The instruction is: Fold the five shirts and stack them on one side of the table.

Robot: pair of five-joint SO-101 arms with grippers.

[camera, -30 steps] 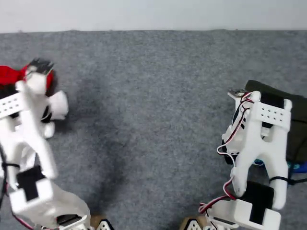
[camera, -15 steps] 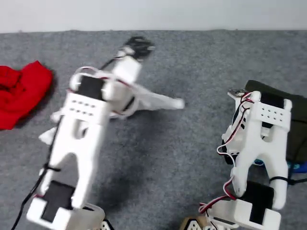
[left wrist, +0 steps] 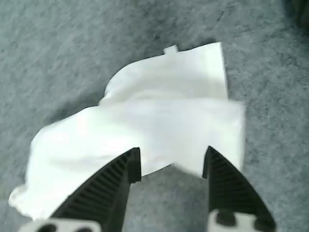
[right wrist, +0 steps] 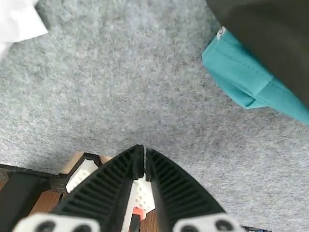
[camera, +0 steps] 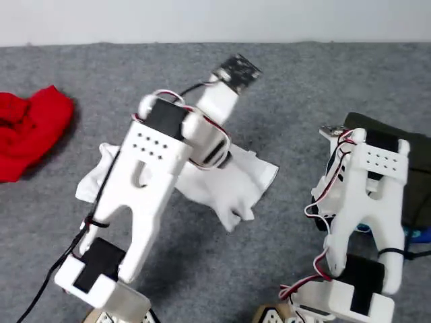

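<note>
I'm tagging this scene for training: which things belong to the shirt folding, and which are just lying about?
Job: white shirt, red shirt, dark shirt, teal cloth beneath it.
Lying about: grey mat, fixture at the table edge.

Left arm (camera: 145, 178) hides part of white shirt (camera: 237, 183).

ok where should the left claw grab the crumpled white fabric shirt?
Probably the far squared corner flap of the white fabric shirt, coming straight down from above. It lies flat on the grey carpeted table, its edges clear on both sides, and the open left claw hangs over the cloth.
</note>
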